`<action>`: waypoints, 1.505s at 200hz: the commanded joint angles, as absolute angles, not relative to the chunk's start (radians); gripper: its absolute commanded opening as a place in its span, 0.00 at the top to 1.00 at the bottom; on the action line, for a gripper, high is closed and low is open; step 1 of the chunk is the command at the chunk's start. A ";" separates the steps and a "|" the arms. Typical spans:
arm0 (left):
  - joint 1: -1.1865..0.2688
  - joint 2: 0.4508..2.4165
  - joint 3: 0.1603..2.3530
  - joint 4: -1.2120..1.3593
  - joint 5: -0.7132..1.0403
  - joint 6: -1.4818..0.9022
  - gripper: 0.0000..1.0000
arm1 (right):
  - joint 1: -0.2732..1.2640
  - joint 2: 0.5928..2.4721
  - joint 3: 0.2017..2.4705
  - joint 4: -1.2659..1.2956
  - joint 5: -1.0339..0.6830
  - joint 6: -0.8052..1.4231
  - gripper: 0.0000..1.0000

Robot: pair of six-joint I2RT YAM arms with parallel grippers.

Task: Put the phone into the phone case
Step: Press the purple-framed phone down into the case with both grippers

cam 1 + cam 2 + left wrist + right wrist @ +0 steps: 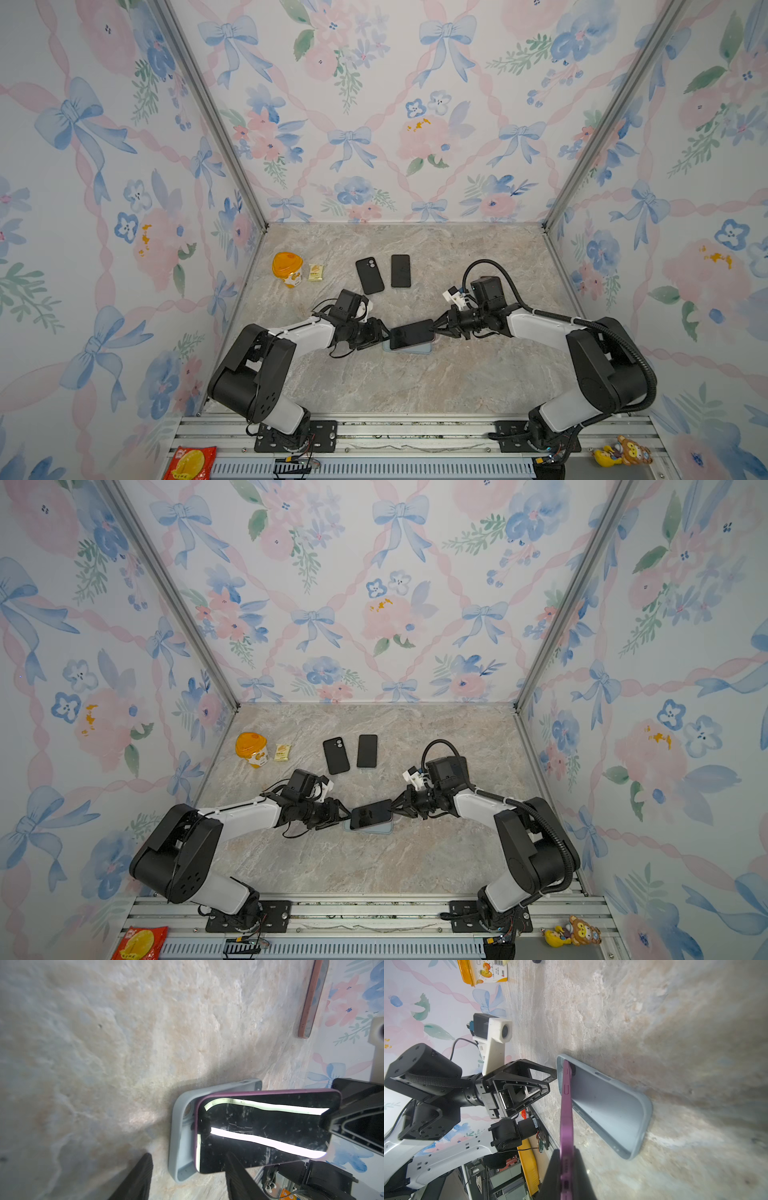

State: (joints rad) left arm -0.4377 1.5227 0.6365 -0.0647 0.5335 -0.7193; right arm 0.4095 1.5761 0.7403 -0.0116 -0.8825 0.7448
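You are viewing: orange-lidded cup (286, 268) standing on marble tabletop (415, 382). Lying just beside cup: yellow packet (316, 272); near cup: camera-up handset (369, 275), screen-up handset (400, 271). Sitting well apart from cup: snack bag (189, 463), plush toy (623, 455).

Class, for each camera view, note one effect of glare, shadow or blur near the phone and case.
Left wrist view: bright glare strips cross the phone; the case throws a shadow on the table. Right wrist view: the table beyond the case smears into blur. In both top views: even light.

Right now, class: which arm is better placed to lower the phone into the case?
Right. The right gripper is shut on the phone at its raised end; the other end rests in the case. The left gripper is open, holding nothing.
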 commanded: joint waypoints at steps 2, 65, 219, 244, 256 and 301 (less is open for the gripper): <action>-0.433 1.533 0.617 -0.032 0.560 -0.730 0.43 | 0.422 1.602 0.768 -0.022 -0.898 0.716 1.00; -0.433 1.537 0.612 -0.014 0.573 -0.734 0.46 | 0.442 1.649 0.771 -0.006 -0.893 0.698 1.00; -0.448 1.515 0.561 0.052 0.595 -0.777 0.49 | 0.469 1.725 0.760 -0.029 -0.822 0.671 1.00; -0.454 1.509 0.556 0.059 0.595 -0.785 0.49 | 0.477 1.739 0.761 -0.026 -0.814 0.674 1.00; -0.459 1.508 0.554 0.065 0.594 -0.790 0.50 | 0.482 1.747 0.761 -0.024 -0.809 0.676 1.00; -0.486 1.516 0.551 0.079 0.577 -0.799 0.50 | 0.498 1.756 0.763 -0.037 -0.752 0.668 1.00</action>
